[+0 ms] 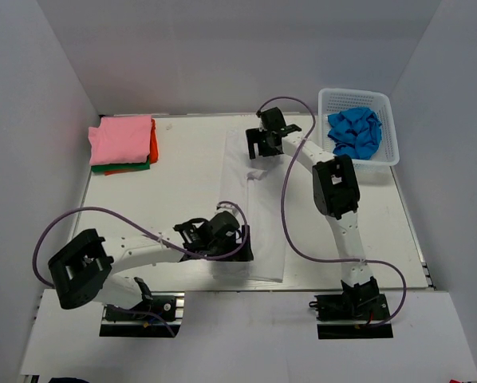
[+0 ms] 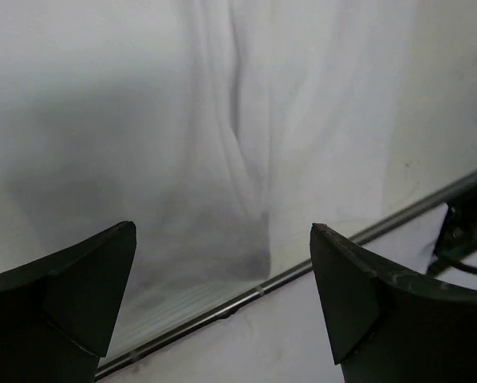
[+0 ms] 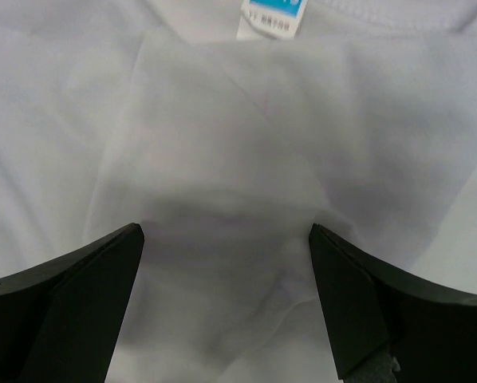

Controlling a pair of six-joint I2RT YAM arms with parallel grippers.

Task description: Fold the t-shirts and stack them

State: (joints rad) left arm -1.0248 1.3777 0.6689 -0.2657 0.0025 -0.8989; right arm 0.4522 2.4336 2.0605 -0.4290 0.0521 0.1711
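White table (image 1: 167, 191) holds the white t-shirt (image 1: 258, 215) flat, mid-frame. My left end effector (image 2: 222, 231) and right end effector (image 3: 225, 230), both spread apart, hang over its two ends so I can fold it.

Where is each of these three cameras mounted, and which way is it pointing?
Top external: above and behind the arms, looking down on the table; both arms and their bases show.
Left wrist: on the left arm, facing down at the white t-shirt beside a table edge; its two dark fingers show.
Right wrist: on the right arm, facing down at the shirt's collar label; its fingers show.
Shared: all three see the white t-shirt.
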